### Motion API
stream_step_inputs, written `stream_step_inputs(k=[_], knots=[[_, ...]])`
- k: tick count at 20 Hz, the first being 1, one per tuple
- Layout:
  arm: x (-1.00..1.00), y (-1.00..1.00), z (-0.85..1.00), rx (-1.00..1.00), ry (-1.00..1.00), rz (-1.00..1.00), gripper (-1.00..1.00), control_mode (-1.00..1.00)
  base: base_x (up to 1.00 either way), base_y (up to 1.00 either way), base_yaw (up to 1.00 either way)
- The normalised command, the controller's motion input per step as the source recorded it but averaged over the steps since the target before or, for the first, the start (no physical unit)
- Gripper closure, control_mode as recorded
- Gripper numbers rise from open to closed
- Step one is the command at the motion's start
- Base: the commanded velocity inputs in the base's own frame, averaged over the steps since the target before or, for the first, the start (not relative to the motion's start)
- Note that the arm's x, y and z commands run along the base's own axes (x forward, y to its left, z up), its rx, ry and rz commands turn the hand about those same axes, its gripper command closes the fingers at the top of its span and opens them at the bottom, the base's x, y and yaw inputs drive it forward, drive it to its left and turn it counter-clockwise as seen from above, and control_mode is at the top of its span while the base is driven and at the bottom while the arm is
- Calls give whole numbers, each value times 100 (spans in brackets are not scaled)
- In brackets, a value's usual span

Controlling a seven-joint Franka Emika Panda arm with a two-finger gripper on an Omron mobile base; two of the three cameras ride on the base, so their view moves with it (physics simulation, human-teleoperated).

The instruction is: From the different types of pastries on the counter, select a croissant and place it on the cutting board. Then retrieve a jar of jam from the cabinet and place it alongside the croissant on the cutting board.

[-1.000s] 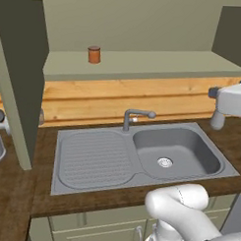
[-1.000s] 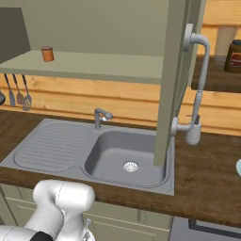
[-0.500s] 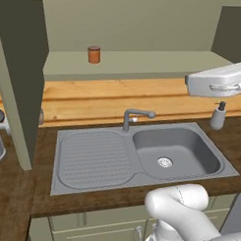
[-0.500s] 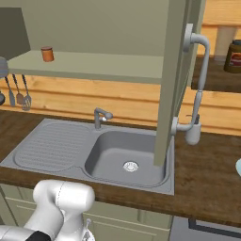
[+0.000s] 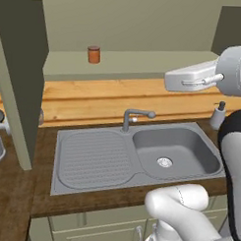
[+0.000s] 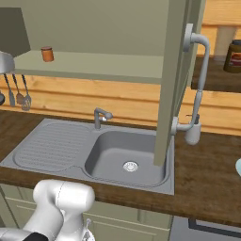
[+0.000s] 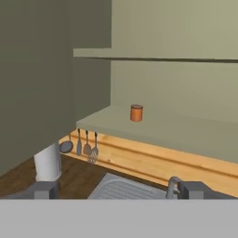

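Observation:
The jar of jam [image 5: 94,54] is a small reddish-brown jar standing alone on the pale shelf of the open cabinet [image 5: 144,68]. It also appears at the shelf's left end [image 6: 46,53] and mid-frame in the hand view [image 7: 136,113]. My gripper [image 7: 121,189] is open, its fingertips [image 7: 46,189] far apart with nothing between them, and it is well short of the jar. The white end of my arm [image 5: 193,78] hangs to the right of the jar, above the sink. The croissant, the other pastries and the cutting board are out of view.
A grey sink [image 5: 175,154] with a faucet [image 5: 135,115] is set in the dark counter [image 6: 207,174]. The open cabinet door [image 5: 20,79] stands at the left. A soap dispenser [image 5: 218,113], a white jug [image 7: 48,162], hanging utensils [image 6: 19,94] and a dark labelled jar [image 6: 234,56] are around.
The white end of my arm has swung leftward from the right edge of the left base view, toward the cabinet shelf. The jar and the base have not moved.

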Motion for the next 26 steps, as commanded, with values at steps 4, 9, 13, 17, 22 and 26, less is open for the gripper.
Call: stream_step_inputs(k=[4, 9, 13, 17, 22, 26], knots=[[39, 19, -19, -1, 0, 0, -100, -100, 0, 0, 0], [48, 13, -10, -2, 0, 0, -100, -100, 0, 0, 0], [56, 0, -1, -2, 0, 0, -100, -100, 0, 0, 0], [45, 0, -3, -2, 0, 0, -100, -100, 0, 0, 0], [36, 0, -5, -2, 0, 0, -100, -100, 0, 0, 0], [37, 4, -3, -3, 0, -3, -100, -100, 0, 0, 0]])
